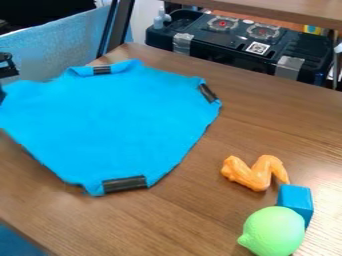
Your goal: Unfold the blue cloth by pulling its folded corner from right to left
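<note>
At the left edge, part of the black gripper (pixel 7 67) shows beside the far left corner of a bright blue cloth (pixel 113 125). The cloth lies spread on the wooden table, with black tape at several of its corners. Well to the right of the gripper is an orange chicken wing toy (pixel 256 173). Just below and right of the wing stands a blue block (pixel 296 200), and a light green ball-shaped toy (pixel 274 231) with a small nub partly overlaps it in view.
Behind the wooden table (pixel 267 115) sits a black case (pixel 234 42) with grey tape. A wooden shelf edge (pixel 287 11) crosses the top right. A bluish translucent panel (pixel 57 52) and a dark upright post (pixel 117 27) stand at the back left.
</note>
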You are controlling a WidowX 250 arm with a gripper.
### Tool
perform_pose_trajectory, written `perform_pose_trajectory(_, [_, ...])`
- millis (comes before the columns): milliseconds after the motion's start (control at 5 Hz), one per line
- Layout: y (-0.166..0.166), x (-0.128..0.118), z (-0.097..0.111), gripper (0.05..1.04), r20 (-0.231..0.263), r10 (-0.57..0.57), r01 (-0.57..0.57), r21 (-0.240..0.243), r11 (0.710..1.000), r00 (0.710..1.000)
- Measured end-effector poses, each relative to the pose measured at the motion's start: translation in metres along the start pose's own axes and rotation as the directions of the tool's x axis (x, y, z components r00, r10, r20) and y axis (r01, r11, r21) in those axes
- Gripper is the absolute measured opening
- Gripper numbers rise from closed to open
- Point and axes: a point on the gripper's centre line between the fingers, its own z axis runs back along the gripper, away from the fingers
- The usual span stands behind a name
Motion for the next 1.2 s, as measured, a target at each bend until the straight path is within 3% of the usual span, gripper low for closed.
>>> perform_pose_trajectory(200, [0.007, 0.000, 0.002, 0.068, -0.017, 0.004, -0.003, 0.033, 0.999, 1.000])
perform_pose_trajectory(400, [0.015, 0.001, 0.002, 0.200, -0.083, -0.016, 0.025, 0.114, 0.993, 0.996])
perform_pose_trajectory(600, [0.010, 0.006, 0.003, 0.439, -0.146, -0.050, 0.073, 0.155, 0.985, 0.988])
perform_pose_trajectory(800, [0.004, 0.013, 0.011, 0.740, -0.201, -0.080, 0.118, 0.181, 0.976, 0.976])
perform_pose_trajectory(1000, [-0.009, 0.014, 0.018, 0.982, -0.249, -0.124, 0.175, 0.193, 0.966, 0.961])
perform_pose_trajectory(1200, [-0.032, 0.017, 0.034, 1.001, -0.298, -0.191, 0.240, 0.138, 0.961, 0.935])
